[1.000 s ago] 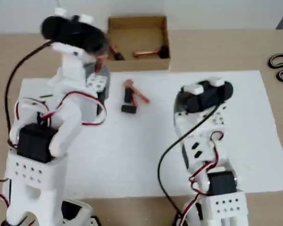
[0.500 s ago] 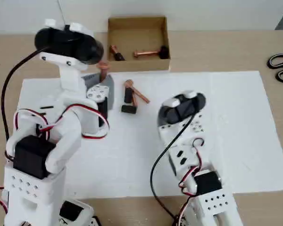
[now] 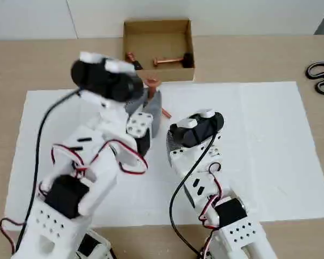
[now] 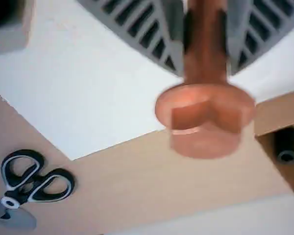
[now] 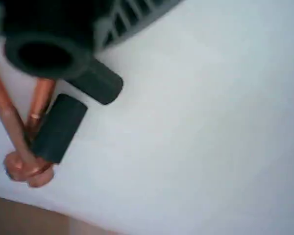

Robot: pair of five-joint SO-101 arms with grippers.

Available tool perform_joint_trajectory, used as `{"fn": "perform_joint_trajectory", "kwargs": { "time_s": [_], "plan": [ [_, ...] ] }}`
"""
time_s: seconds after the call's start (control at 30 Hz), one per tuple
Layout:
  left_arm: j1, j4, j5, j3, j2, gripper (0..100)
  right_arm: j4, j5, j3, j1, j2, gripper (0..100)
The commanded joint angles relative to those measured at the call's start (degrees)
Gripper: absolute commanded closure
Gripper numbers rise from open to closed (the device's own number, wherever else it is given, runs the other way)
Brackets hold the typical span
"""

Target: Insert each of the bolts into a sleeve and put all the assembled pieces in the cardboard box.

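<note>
The left pincer (image 4: 204, 61) is closed on the shaft of a copper bolt (image 4: 204, 117). The bolt's head sticks out past the grey fingers (image 4: 137, 24). In the high view this pincer (image 3: 152, 101) holds the bolt (image 3: 151, 82) upright just below the front wall of the box (image 3: 157, 22), at the upper centre of the frame, at the top edge of the white sheet (image 3: 259, 135).

The right pincer (image 5: 63, 34) seems to be closed on a black sleeve (image 5: 41, 56), whose open end faces the camera. On the sheet near it lie two loose sleeves (image 5: 95, 84) and two loose bolts (image 5: 10, 122). One of these bolts touches one of these sleeves. In the high view the right arm (image 3: 197, 129) is at the centre of the sheet, just right of the left arm (image 3: 105, 81).

Inside the box there are two assembled pieces (image 3: 170, 60). Scissors (image 3: 321, 75) lie on the desk (image 3: 43, 59) at the right edge.
</note>
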Motion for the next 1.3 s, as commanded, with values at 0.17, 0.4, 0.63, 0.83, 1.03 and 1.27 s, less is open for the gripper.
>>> {"fn": "perform_joint_trajectory", "kwargs": {
  "time_s": [0.17, 0.4, 0.63, 0.83, 1.03, 1.27],
  "plan": [
    [0.9, -8.4, 3.5, 12.8, -7.1, 99, -1.3, -0.4, -0.3, -6.2, -0.7, 99.5],
    [0.5, -11.6, 3.8, 16.7, -7.1, 99, -1.1, -0.5, -0.3, -6.2, -1.0, 99.5],
    [0.4, -18.5, 3.9, 22.6, -7.1, 99, -1.0, -0.5, 3.9, -6.8, -10.6, 99.5],
    [0.4, -19.9, 4.0, 23.7, -7.1, 99, -1.0, -0.5, 5.7, -8.0, -13.8, 99.5],
    [0.4, -19.9, 4.0, 24.7, -7.1, 99, -1.0, -0.5, 5.8, -8.0, -13.8, 99.5],
    [0.4, -24.4, 4.0, 28.4, -7.1, 99, -1.2, -0.6, 5.9, -8.0, -13.8, 99.5]
  ]
}}
